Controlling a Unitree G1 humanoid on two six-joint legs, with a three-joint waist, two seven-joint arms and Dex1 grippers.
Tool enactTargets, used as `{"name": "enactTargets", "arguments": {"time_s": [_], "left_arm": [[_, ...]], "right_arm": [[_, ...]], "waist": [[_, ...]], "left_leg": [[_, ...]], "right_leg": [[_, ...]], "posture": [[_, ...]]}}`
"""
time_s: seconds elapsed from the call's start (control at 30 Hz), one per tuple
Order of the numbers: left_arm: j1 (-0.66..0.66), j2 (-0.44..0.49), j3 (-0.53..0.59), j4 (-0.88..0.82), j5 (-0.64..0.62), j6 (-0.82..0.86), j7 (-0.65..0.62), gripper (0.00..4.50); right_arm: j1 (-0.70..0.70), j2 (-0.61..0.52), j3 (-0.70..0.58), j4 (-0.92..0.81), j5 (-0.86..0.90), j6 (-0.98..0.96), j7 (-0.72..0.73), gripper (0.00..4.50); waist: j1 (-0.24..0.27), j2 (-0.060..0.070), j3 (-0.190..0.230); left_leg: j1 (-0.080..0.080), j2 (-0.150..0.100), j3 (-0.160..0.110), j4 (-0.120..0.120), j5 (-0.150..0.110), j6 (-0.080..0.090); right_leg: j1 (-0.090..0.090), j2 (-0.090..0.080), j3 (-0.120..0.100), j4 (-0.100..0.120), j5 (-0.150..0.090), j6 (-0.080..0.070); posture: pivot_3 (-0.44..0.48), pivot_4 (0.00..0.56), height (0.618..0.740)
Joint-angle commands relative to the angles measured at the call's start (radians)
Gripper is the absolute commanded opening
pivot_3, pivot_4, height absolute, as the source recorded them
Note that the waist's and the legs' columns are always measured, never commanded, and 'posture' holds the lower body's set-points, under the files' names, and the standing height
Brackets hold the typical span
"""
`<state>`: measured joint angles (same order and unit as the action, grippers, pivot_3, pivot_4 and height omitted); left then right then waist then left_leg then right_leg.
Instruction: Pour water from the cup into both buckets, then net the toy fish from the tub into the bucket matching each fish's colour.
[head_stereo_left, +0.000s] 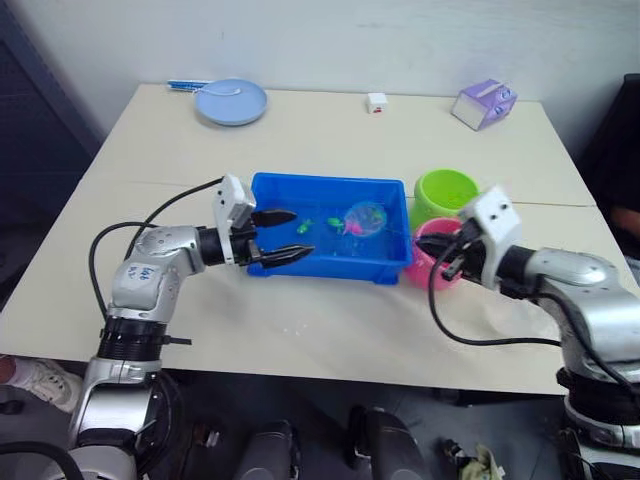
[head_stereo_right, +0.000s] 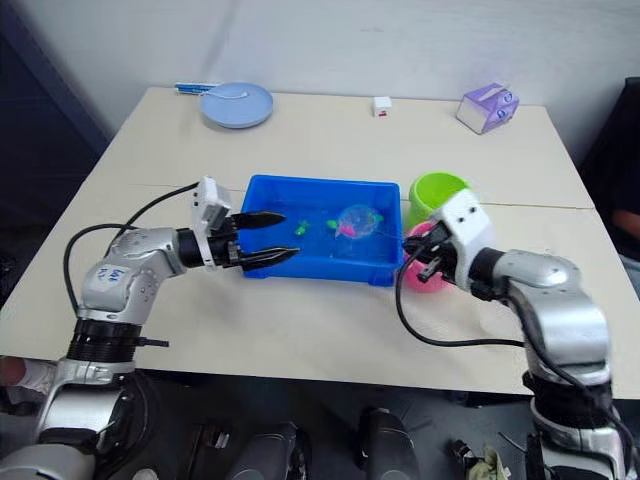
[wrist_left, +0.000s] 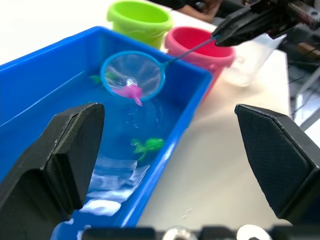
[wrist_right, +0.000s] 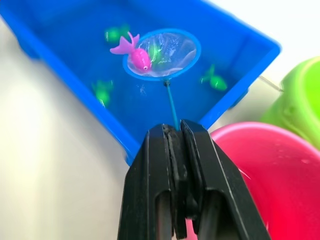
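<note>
R gripper (wrist_right: 176, 131) pinched on net (wrist_right: 162, 54) stick, centre-right of frame, over pink bucket (head_stereo_left: 437, 256); hoop held above tub (head_stereo_left: 330, 190) water w/ pink fish (wrist_right: 134, 53) on the mesh; L gripper (head_stereo_left: 283, 236) spread wide, empty, at tub's left end, frame centre-left; green fish (wrist_left: 148, 145) in the water; green bucket (head_stereo_left: 446, 193) just behind pink one, right of tub; tub mid-tabletop (head_stereo_left: 300, 130); plate (head_stereo_left: 231, 101) upper left.

The right tool (head_stereo_left: 447, 262) hides part of the pink bucket (head_stereo_left: 428, 250); the cup (wrist_left: 248, 60) is half hidden.
</note>
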<state>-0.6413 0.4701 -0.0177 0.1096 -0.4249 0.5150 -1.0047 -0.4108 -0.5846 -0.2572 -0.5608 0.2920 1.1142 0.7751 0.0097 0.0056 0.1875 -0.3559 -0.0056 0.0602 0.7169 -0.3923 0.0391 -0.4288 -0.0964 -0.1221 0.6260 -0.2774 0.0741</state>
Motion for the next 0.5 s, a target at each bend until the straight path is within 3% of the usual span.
{"name": "enactTargets", "arguments": {"time_s": [0.03, 0.33, 0.4, 0.5], "left_arm": [[-0.052, -0.034, -0.023, 0.000, -0.023, -0.009, -0.033, 4.50], [-0.173, -0.147, -0.093, 0.106, -0.009, -0.054, -0.119, 4.50], [-0.196, -0.164, -0.099, 0.148, -0.001, -0.076, -0.135, 4.50], [-0.214, -0.174, -0.100, 0.198, 0.011, -0.105, -0.147, 4.50]], "right_arm": [[0.012, 0.009, -0.163, -0.166, 0.096, 0.139, -0.047, 0.80], [0.219, -0.137, -0.503, -0.410, 0.122, 0.264, -0.066, 0.80], [0.357, -0.207, -0.510, -0.451, 0.054, 0.145, -0.060, 0.80], [0.599, -0.335, -0.441, -0.452, -0.159, -0.189, -0.069, 0.80]], "waist": [[0.006, 0.000, 0.000], [0.017, 0.000, 0.000], [0.017, 0.000, 0.000], [0.017, 0.000, 0.000]], "left_leg": [[0.000, 0.000, 0.000, 0.000, 0.000, 0.000], [0.000, -0.002, 0.001, -0.001, 0.000, 0.000], [0.000, -0.001, 0.002, -0.001, 0.000, 0.000], [0.001, -0.002, 0.003, -0.002, 0.000, 0.000]], "right_leg": [[0.000, 0.000, 0.000, 0.000, 0.000, 0.000], [0.000, 0.002, 0.001, 0.000, 0.000, 0.000], [0.000, 0.002, 0.001, 0.000, 0.000, 0.000], [0.000, 0.002, 0.002, 0.000, 0.000, 0.000]], "posture": [[0.000, 0.150, 0.739], [0.000, 0.150, 0.739], [0.000, 0.150, 0.739], [0.000, 0.150, 0.739]]}}
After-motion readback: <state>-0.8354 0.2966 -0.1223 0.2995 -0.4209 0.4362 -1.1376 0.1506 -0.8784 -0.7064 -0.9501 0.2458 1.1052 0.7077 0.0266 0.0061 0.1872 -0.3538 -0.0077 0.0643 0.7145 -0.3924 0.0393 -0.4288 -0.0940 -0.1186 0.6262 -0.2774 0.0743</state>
